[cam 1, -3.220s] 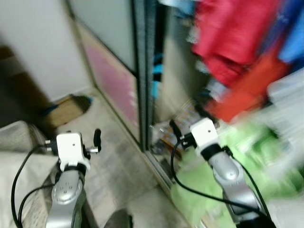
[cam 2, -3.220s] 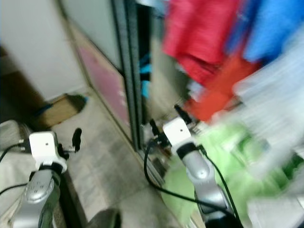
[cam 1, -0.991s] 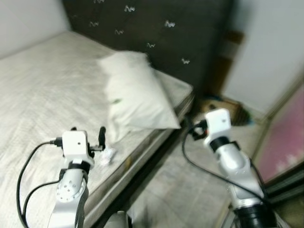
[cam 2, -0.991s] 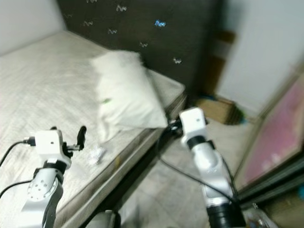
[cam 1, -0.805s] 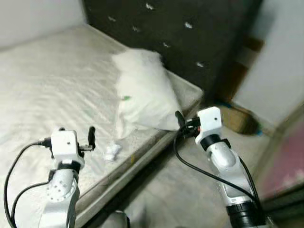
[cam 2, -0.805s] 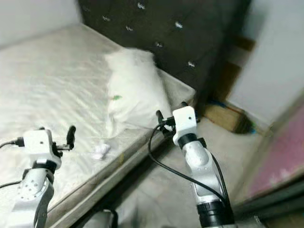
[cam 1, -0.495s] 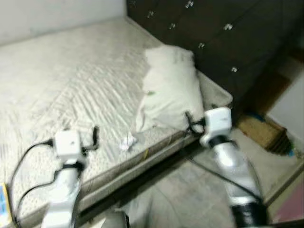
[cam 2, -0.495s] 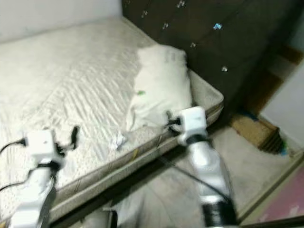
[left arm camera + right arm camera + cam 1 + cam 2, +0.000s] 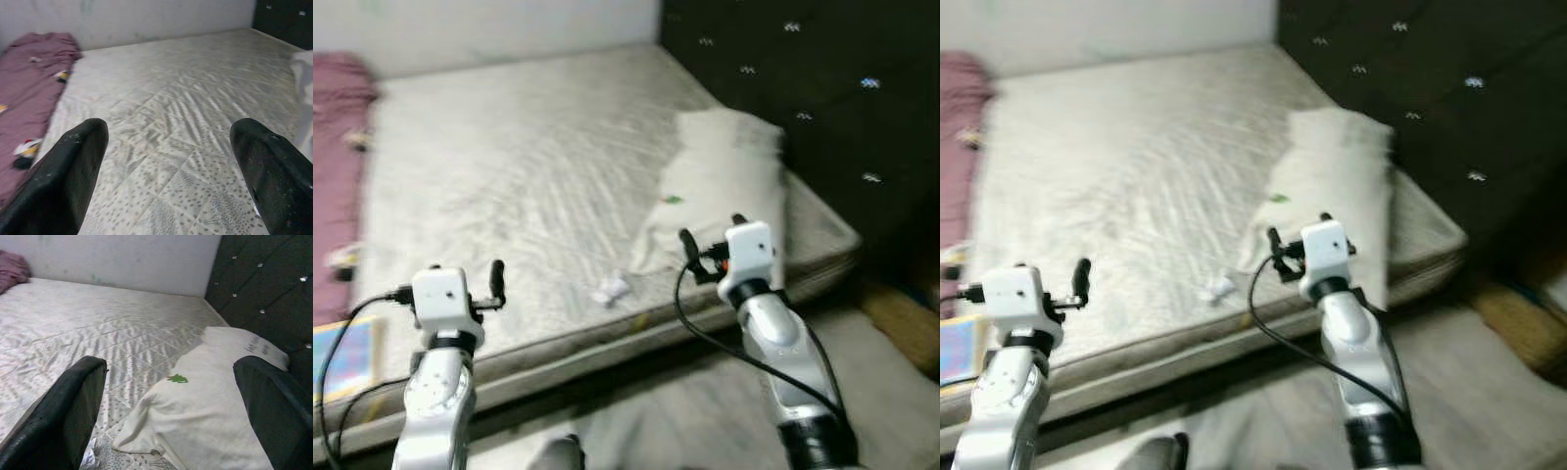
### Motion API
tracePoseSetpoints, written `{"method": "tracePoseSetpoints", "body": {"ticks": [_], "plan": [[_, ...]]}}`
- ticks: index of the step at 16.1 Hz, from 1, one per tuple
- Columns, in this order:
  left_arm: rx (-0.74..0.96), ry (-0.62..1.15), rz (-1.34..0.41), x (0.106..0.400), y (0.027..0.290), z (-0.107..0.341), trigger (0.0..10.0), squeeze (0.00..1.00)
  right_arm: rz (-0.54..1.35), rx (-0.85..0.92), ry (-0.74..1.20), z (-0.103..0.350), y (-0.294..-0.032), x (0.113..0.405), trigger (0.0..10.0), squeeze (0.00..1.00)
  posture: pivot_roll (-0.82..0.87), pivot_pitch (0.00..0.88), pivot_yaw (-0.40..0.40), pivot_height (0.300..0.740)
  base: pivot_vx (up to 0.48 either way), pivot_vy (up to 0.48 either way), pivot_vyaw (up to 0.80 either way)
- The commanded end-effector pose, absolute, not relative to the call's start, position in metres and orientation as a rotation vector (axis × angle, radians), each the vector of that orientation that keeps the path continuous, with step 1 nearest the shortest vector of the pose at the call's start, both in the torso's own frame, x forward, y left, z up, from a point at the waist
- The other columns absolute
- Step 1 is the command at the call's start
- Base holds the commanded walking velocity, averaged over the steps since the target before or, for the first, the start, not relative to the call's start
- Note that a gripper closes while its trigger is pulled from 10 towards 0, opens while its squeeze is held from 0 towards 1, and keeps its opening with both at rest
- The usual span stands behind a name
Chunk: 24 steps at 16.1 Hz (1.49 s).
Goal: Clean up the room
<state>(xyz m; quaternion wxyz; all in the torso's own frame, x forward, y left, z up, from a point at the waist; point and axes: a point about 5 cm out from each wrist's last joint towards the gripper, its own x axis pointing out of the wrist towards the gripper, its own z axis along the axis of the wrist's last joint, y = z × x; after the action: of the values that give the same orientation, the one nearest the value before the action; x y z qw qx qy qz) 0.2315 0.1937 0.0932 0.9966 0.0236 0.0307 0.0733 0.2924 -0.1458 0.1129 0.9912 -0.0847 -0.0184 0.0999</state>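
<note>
A bare, pale mattress (image 9: pixel 529 166) lies in front of me. A small crumpled white paper (image 9: pixel 610 289) rests near its front edge, and also shows as the paper (image 9: pixel 88 458) in the right wrist view. Beside it lies a white pillow (image 9: pixel 729 186) with a small green mark (image 9: pixel 177 378). My left gripper (image 9: pixel 465 269) is raised over the bed's front edge, open and empty, with its fingers (image 9: pixel 73 166) spread wide. My right gripper (image 9: pixel 712 230) hovers in front of the pillow, also open and empty.
A dark padded headboard (image 9: pixel 803 88) stands at the right. A purple blanket (image 9: pixel 337 147) with small printed figures on it lies along the bed's left side. A colourful flat book (image 9: pixel 347 357) rests at the front left corner. Grey floor (image 9: pixel 685 411) runs below the bed edge.
The camera has swung left from the wardrobe to the bed, bringing the blanket and book into view. Both grippers stay raised and open.
</note>
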Motion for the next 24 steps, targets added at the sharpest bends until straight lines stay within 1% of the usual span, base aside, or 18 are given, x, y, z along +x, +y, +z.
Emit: {"method": "tracePoseSetpoints", "body": {"ticks": [1,3,5,14,19,21,24], "plan": [[0.043,0.056,0.125,0.2305,0.1913,0.0951,10.0,0.0,0.188,-0.155,-0.03,0.1124,-0.1492,0.2913,10.0,0.0,0.07,0.091,-0.033,0.74,0.0,0.0,0.8],[0.038,0.053,0.116,0.2296,0.1907,0.0952,10.0,0.0,0.182,-0.143,-0.029,0.1121,-0.1499,0.2912,10.0,0.0,0.07,0.089,-0.034,0.74,0.0,0.0,0.78],[0.029,0.045,0.095,0.2286,0.1894,0.0954,10.0,0.0,0.173,-0.124,-0.024,0.1115,-0.1513,0.2915,10.0,0.0,0.07,0.088,-0.035,0.74,0.139,0.0,0.0],[0.024,0.042,0.069,0.2279,0.1868,0.0951,10.0,0.0,0.171,-0.114,-0.033,0.1138,-0.1538,0.2932,10.0,0.0,0.07,0.08,-0.04,0.74,0.375,0.0,0.0],[0.045,0.054,0.112,0.2292,0.1885,0.0933,10.0,0.0,0.178,-0.123,-0.033,0.1134,-0.1529,0.2934,10.0,0.0,0.07,0.079,-0.043,0.74,0.0,0.0,0.0],[0.024,0.057,0.118,0.2291,0.1892,0.0926,10.0,0.0,0.206,-0.153,-0.044,0.114,-0.1498,0.2917,10.0,0.0,0.07,0.083,-0.043,0.74,0.0,0.0,0.74],[0.012,0.062,0.125,0.2297,0.1902,0.0922,10.0,0.0,0.186,-0.138,-0.031,0.1122,-0.1514,0.2927,10.0,0.0,0.07,0.092,-0.04,0.74,0.0,0.0,0.8]]}}
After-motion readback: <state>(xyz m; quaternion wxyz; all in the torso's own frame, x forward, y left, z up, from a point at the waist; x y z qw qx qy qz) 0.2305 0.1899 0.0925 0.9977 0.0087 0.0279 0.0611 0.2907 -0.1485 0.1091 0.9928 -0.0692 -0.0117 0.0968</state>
